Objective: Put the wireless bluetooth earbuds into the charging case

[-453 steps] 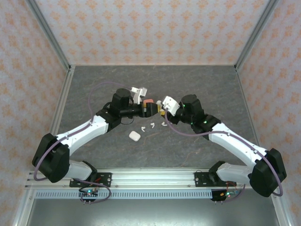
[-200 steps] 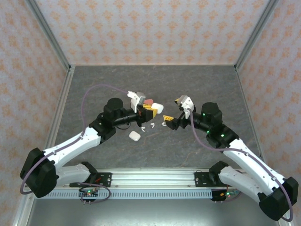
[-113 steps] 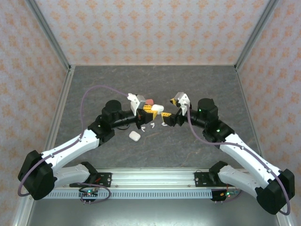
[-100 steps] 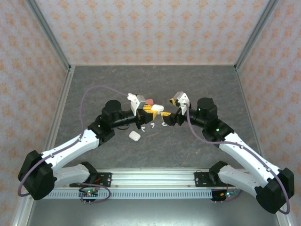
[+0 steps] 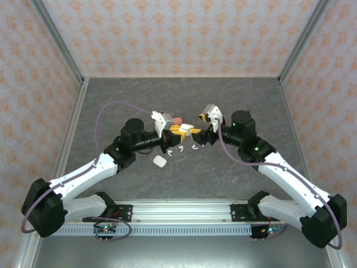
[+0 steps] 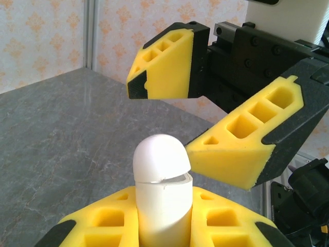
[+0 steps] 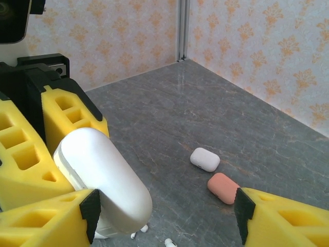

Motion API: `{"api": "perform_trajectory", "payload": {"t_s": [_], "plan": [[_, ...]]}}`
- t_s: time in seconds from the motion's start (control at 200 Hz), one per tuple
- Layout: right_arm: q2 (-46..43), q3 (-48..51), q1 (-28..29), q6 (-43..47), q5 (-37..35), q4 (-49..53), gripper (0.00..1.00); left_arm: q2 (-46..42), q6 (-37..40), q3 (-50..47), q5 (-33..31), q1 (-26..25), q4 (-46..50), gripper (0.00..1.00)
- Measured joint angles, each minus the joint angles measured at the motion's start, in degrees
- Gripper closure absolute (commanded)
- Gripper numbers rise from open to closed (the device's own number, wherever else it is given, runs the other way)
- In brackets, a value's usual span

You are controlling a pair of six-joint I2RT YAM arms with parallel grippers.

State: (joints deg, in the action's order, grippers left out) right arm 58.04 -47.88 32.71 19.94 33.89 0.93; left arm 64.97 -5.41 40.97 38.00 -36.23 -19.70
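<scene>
Right pincer (image 5: 195, 129) moved in closer, jaws wider, now flanking the white charging case (image 5: 186, 128) top

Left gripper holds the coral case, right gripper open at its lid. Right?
No. The left gripper is shut on the white case, as the left wrist view shows; the coral case lies on the table. The right gripper is open at its lid.

Smooth white plastic case (image 6: 161, 175), matt yellow pincer pads (image 6: 103, 222), mottled stone-look tabletop (image 6: 56, 134).
</scene>
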Motion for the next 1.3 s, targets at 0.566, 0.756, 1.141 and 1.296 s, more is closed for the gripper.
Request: {"api": "perform_trajectory", "payload": {"t_s": [0.566,0.756,1.141,1.296], "plan": [[-0.2,-3.4,-1.6,-0.5,-3.0,3.3,0.28,-0.2,1.9,-0.1,-0.2,-0.5,2.9,1.0],[-0.7,-4.6,-1.6,-5.0,-8.7,8.5,0.28,-3.0,2.3,-2.4,-2.6,-0.5,3.7,1.0],[21.2,-17.7,-1.7,-15.1,-15.8,26.3,0.3,-14.1,2.3,-9.2,-8.4,-0.5,9.0,1.0],[28.2,-19.3,-0.7,-19.1,-15.8,29.1,0.42,-18.9,2.3,-10.0,-10.1,-0.5,12.4,1.0]]}}
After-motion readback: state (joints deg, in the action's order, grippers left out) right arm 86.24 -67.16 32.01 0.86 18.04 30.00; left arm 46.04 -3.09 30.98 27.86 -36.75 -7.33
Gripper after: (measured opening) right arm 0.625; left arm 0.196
